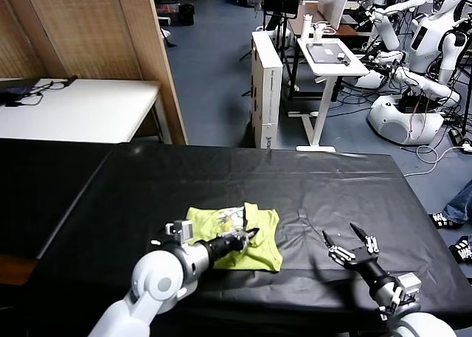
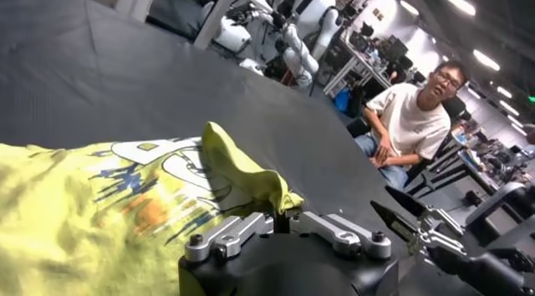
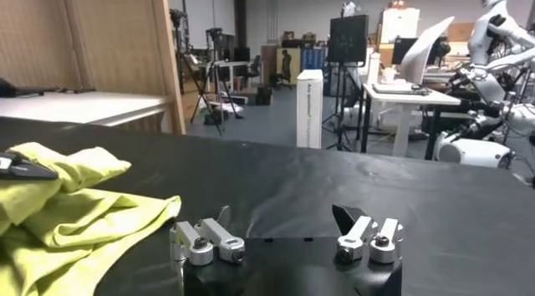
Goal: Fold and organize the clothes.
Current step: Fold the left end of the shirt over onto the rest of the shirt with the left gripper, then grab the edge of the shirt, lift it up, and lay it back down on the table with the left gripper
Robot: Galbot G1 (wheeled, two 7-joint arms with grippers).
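The clothes are one lime yellow-green T-shirt [image 1: 254,252], lying bunched and partly folded on the black table [image 1: 147,182], with its white print [image 2: 159,155] facing up. My left gripper [image 1: 254,233] reaches over the shirt and is shut on a raised fold of fabric at the shirt's edge [image 2: 242,168]. In the left wrist view the left gripper [image 2: 282,216] pinches that fold. My right gripper [image 1: 341,232] hovers low over bare table to the right of the shirt, open and holding nothing. In the right wrist view the right gripper [image 3: 282,212] stands apart from the shirt [image 3: 84,218].
The black table's front edge [image 1: 295,289] runs just below both grippers. Behind the table are a white table [image 1: 81,108], a tall white box [image 1: 266,86], a white desk [image 1: 332,57] and other robots [image 1: 413,94]. A seated person [image 2: 410,114] shows in the left wrist view.
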